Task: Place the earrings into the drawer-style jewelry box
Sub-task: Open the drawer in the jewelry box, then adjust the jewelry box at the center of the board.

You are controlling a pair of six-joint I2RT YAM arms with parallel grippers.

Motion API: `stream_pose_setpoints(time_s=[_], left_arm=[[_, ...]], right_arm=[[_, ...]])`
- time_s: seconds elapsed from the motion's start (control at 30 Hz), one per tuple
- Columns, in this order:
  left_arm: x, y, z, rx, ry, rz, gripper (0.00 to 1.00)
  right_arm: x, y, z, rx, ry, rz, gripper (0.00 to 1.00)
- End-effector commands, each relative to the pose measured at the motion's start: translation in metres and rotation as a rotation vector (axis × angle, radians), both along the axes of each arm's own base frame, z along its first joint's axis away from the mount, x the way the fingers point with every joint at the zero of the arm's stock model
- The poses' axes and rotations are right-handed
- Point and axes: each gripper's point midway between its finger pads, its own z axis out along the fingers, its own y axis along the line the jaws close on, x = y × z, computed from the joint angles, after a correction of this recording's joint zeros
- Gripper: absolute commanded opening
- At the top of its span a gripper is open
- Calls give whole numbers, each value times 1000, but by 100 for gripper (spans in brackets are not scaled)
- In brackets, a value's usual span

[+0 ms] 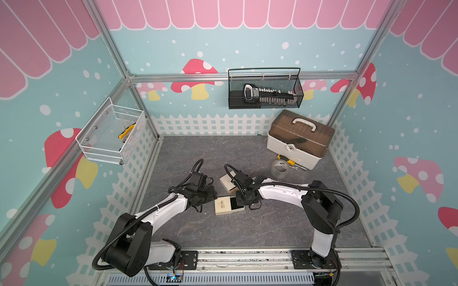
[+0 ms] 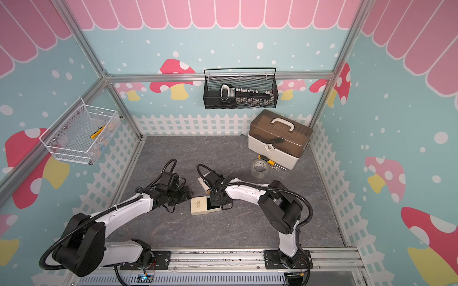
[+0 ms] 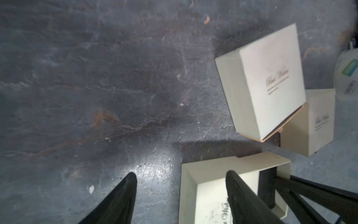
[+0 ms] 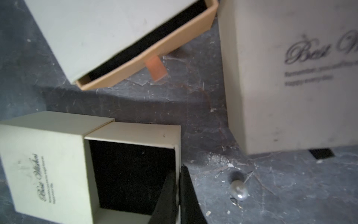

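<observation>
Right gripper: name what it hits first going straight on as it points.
Probably the open drawer, at its black lining beside the side wall; depth is unclear, so the right gripper may clip that wall.

On the sleeve of the open drawer box point(image 4: 44, 164), in dark script: "Best Wishes", with two small lines beneath, too blurred to read. On the tall cream box point(image 4: 290, 87), the same script cut off at "Best W", then a smeared line and, probably, "Happy every day". In gold script on the tan-drawer box point(image 3: 261, 77): "Best Wishes". On the tape roll point(image 3: 346, 77), a green label and dark lettering, unreadable.
</observation>
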Motion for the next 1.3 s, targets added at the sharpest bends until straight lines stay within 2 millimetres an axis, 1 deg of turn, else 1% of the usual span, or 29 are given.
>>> stream_pose_setpoints(time_s=[0.0, 0.03, 0.13, 0.23, 0.3, 0.37, 0.43, 0.53, 0.63, 0.7, 0.8, 0.87, 1.03, 1.17, 1.27], left_arm=[[8, 7, 21, 26, -68, 8, 75], [8, 5, 25, 16, -83, -3, 75], [6, -1, 36, -13, -123, -33, 75], [0, -15, 48, -53, -155, -100, 74], [-13, -34, 53, -65, -161, -178, 74], [-29, -53, 54, -68, -142, -251, 71], [-53, -77, 53, -63, -112, -343, 69], [-87, -103, 50, -75, -78, -443, 67], [-111, -117, 44, -96, -41, -484, 66], [-118, -122, 38, -111, -25, -493, 66], [-121, -123, 25, -115, 3, -480, 66], [-119, -121, 16, -91, 15, -466, 66], [-108, -127, 4, -60, 24, -447, 66], [-101, -119, -8, -37, 30, -389, 66], [-92, -108, -9, -27, 11, -340, 66]], right_arm=[[-5, 2, 15, 50, -14, -1, 23], [-4, 3, 20, 61, -28, 3, 28], [1, 1, 36, 85, -86, 2, 39], [5, -5, 54, 91, -158, 24, 40], [9, -15, 62, 72, -203, 51, 39], [12, -26, 62, 64, -205, 78, 38], [14, -44, 60, 74, -183, 67, 36], [17, -68, 53, 111, -142, 39, 34], [20, -83, 52, 133, -127, 22, 34], [21, -88, 53, 131, -131, 16, 34], [20, -91, 52, 129, -129, 14, 34], [19, -93, 49, 126, -119, 3, 34], [10, -98, 40, 111, -95, 9, 33], [5, -103, 39, 93, -105, 43, 33], [4, -107, 40, 79, -129, 61, 33]])
